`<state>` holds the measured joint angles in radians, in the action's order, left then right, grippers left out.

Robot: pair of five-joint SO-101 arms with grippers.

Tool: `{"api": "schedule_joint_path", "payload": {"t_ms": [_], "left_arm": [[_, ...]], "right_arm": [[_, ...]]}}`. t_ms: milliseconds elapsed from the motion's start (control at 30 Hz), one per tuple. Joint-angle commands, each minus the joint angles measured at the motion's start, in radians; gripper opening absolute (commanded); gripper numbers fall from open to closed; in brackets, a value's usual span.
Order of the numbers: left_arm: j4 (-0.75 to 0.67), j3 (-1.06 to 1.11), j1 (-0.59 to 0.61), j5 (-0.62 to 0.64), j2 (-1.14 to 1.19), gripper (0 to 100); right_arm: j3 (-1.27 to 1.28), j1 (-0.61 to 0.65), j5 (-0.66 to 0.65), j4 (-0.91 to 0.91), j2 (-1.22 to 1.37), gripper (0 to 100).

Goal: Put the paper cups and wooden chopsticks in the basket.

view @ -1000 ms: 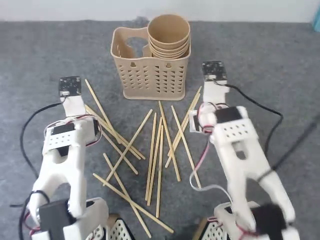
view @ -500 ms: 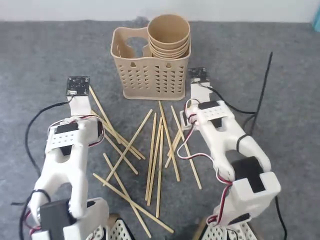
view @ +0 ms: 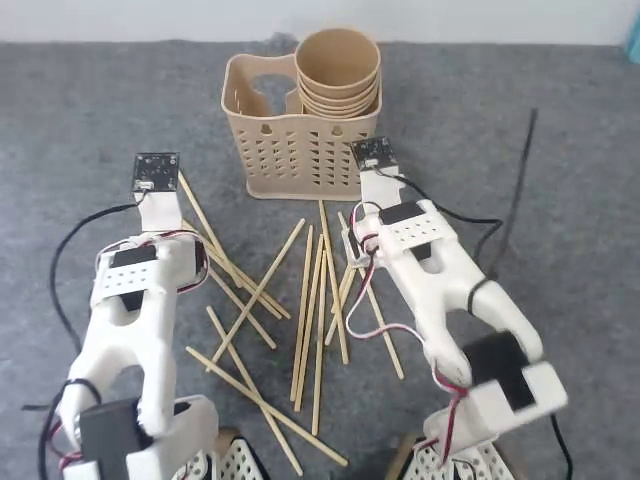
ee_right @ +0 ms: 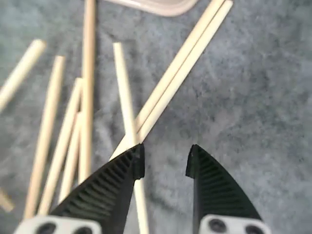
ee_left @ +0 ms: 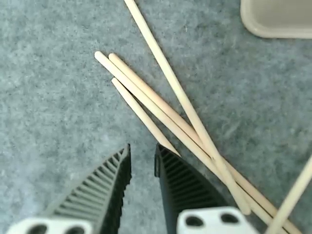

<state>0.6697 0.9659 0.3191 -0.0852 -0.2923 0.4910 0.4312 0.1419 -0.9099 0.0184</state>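
A tan perforated basket (view: 298, 150) stands at the back of the grey carpet with a stack of brown paper cups (view: 338, 62) in its right half. Several wooden chopsticks (view: 318, 300) lie scattered in front of it. In the left wrist view my left gripper (ee_left: 143, 149) is open by a narrow gap just above the carpet, its one finger beside the end of a chopstick (ee_left: 141, 112). My right gripper (ee_right: 165, 149) is open over a pair of chopsticks (ee_right: 181, 63), with a single stick (ee_right: 126, 92) passing under one finger.
The basket's corner (ee_left: 278, 19) lies close ahead of the left gripper, and its base edge (ee_right: 156, 5) close ahead of the right one. Black cables (view: 515, 190) trail on the carpet to the right. Bare carpet extends on both outer sides.
My right arm has swung left, toward the chopsticks in front of the basket. My left arm shifted slightly right and forward at first, then held still.
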Motion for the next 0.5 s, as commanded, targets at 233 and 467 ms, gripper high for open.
{"api": "schedule_joint_path", "payload": {"t_ms": [233,467], "left_arm": [[-0.021,-0.019,-0.009,-0.009,-0.044,8],[-0.021,-0.018,-0.009,-0.009,-0.046,8]], "right_arm": [[0.133,0.071,-0.011,0.185,-0.101,15.4],[0.149,0.050,-0.012,0.314,0.056,13.7]]}}
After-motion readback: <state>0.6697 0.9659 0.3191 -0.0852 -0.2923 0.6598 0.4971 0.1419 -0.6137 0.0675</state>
